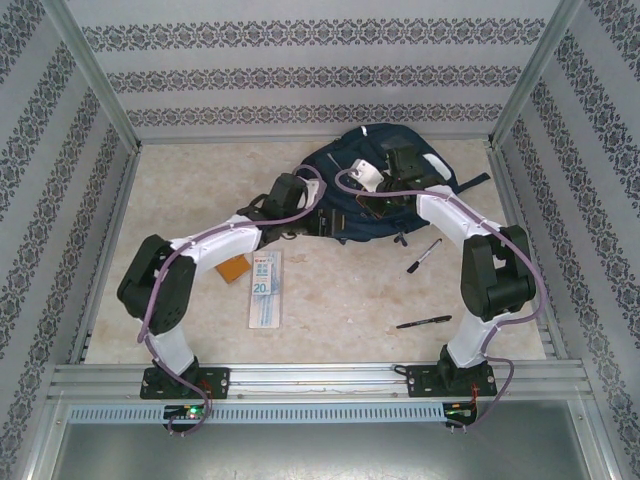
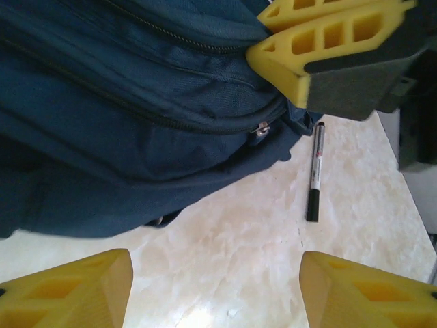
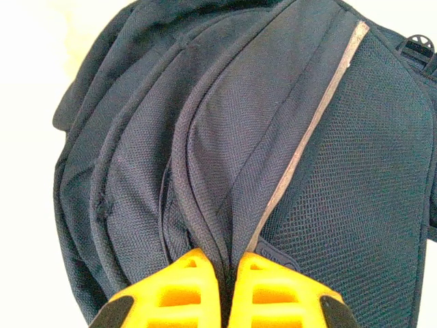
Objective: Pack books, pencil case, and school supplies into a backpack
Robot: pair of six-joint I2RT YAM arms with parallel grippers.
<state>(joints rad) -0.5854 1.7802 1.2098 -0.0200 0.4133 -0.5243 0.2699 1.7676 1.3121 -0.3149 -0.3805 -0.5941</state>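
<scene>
Yellow-tipped right pincer [image 3: 225, 277] is sitting at the bottom of the right wrist view. Its jaws are pressing together on a raised fold of the backpack [image 3: 287, 137], and a seam is running down into the narrow gap between them. Right pincer: closed, gripping backpack fabric. The left wrist view is showing this grip from the side, with the closed yellow tips biting the navy cloth just above a zipper pull [image 2: 260, 130].

Left pincer [image 2: 218, 301] is hovering open, jaws well apart and nothing between them. It is hanging over bare surface [image 2: 225, 239] just beside the backpack's lower edge.

Black pen [image 2: 314, 171] is lying flat on the surface near the backpack, apart from both pincers. From above, a second pen [image 1: 424, 322] is lying nearer the right arm's base, well apart from the first.

Pencil case [image 1: 265, 288] is lying on the surface by the left arm, long axis running near to far, blue "20" facing up. Orange square [image 1: 235, 268] is lying at its left side, partly under the left forearm; cannot tell whether they are touching.

Backpack is lying at the far right of the surface. Both arms are reaching to it.
</scene>
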